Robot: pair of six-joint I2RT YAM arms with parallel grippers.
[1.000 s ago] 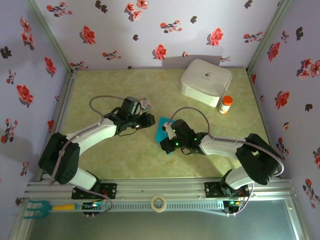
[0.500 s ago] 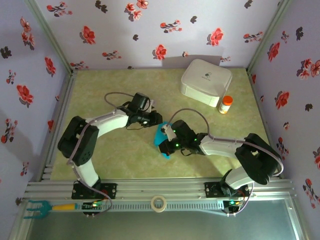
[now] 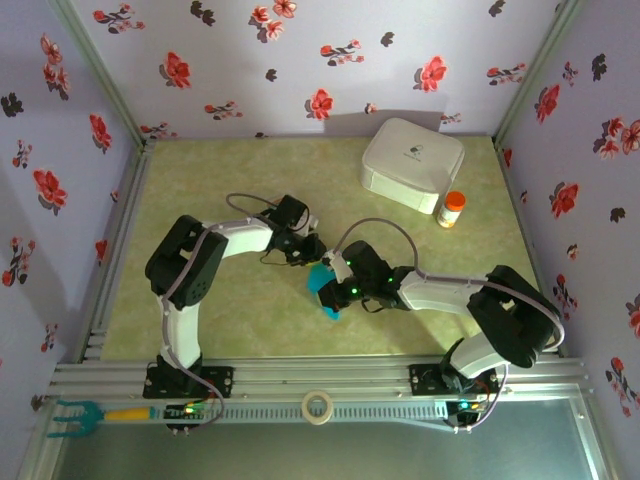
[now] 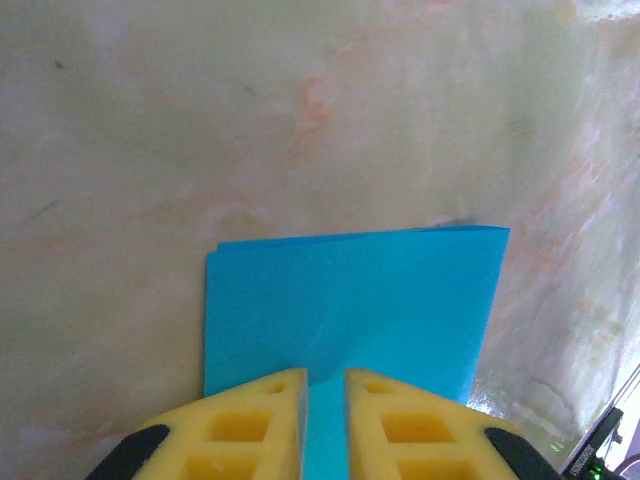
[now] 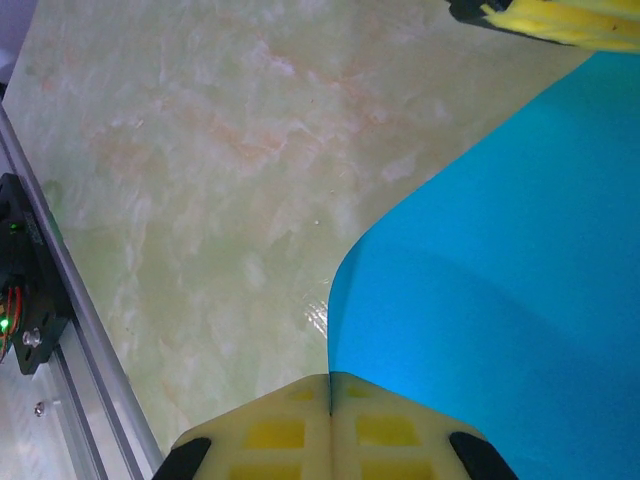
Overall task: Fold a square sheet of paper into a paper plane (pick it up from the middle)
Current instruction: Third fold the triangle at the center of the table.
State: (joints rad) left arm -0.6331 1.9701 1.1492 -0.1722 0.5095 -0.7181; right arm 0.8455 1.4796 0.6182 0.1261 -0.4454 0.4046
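Folded turquoise sheet pinched by the right end effector at mid-worktop.

The square sheet of paper point(image 3: 325, 287) lies on the worktop point(image 3: 240, 320). The left end effector point(image 4: 324, 392) is closing on its near edge; the right end effector point(image 5: 330, 398) is closed on its opposite edge, lifting it.

Pale green marbled worktop point(image 3: 200, 180) enclosed by lavender walls point(image 3: 300, 60) printed with red and black flowers, with an aluminium rail point(image 3: 320, 380) along its near edge.
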